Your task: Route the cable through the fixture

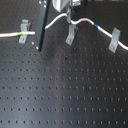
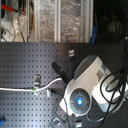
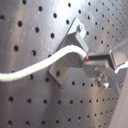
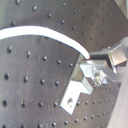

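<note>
The white cable (image 1: 52,22) crosses the black board in the first exterior view, with a green band (image 1: 20,34) at the left and a blue band (image 1: 95,25) at the right. It arches up to my gripper (image 1: 67,9) at the top edge, just above the fixture (image 1: 71,35), the slim leaning grey clip in the middle. In both wrist views the cable (image 3: 35,67) (image 4: 40,32) runs into my gripper (image 3: 90,60) (image 4: 92,62), which is shut on it close beside the fixture (image 3: 75,35) (image 4: 77,92). In the first wrist view the cable lies across the clip's face.
Two other grey clips stand on the board, one left (image 1: 23,30) by the green band and one right (image 1: 115,40) where the cable passes. A dark slanted bar (image 1: 42,25) crosses the cable. The white arm (image 2: 82,90) fills the second exterior view's right; shelves (image 2: 60,20) stand behind.
</note>
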Motion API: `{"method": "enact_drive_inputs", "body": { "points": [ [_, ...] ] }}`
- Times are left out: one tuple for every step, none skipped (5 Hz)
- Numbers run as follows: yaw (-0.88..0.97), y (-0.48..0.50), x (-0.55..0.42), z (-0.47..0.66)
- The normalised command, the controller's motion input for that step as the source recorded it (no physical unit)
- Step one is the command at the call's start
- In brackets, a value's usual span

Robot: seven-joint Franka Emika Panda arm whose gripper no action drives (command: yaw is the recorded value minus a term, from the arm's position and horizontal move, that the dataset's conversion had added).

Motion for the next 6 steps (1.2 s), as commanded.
{"method": "enact_drive_inputs", "body": {
  "points": [
    [0.95, 0.051, -0.063, 0.09],
    [0.9, 0.088, -0.087, 0.07],
    [0.98, 0.033, -0.026, 0.13],
    [0.29, -0.055, -0.08, 0.1],
    [-0.13, -0.17, -0.244, 0.1],
    [-0.18, -0.251, -0.244, 0.07]
  ]
}}
